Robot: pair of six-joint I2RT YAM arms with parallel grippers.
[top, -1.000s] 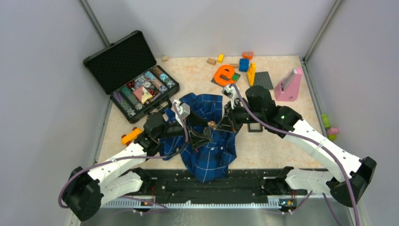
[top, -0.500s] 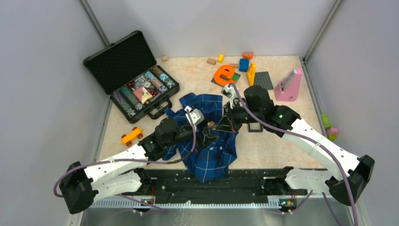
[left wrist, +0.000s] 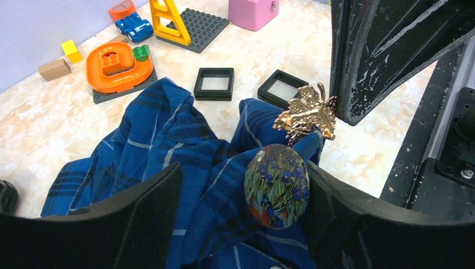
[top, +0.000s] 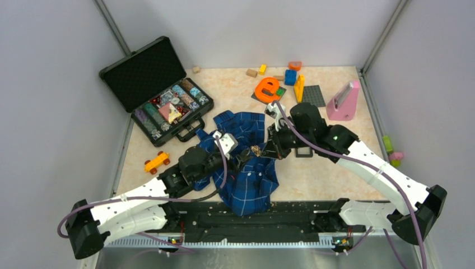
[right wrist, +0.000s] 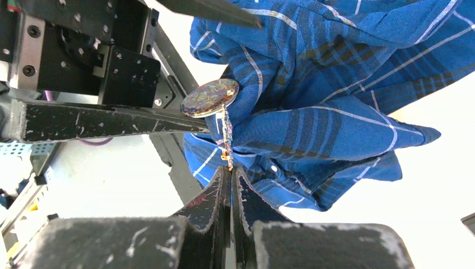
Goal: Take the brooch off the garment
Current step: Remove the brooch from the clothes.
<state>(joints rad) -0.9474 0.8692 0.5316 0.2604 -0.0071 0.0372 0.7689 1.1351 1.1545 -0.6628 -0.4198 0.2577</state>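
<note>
The garment, a dark blue plaid shirt, lies bunched at the table's middle, with one fold lifted. The brooch, a small round disc with a painted flower face, sits on that fold. My left gripper is open and straddles the disc. Its right finger is at the disc's edge and its left finger stands apart. A gold leaf-shaped ornament hangs beside the disc. My right gripper is shut on the ornament's lower end.
An open black case of chips stands at the back left. An orange toy, coloured blocks, a grey baseplate and a pink block sit at the back. Two black square frames lie beside the shirt, and a yellow toy car on the left.
My left arm has kept its jaws at about the same place by the disc, and they have narrowed a little. The right gripper has held its pinch in place.
</note>
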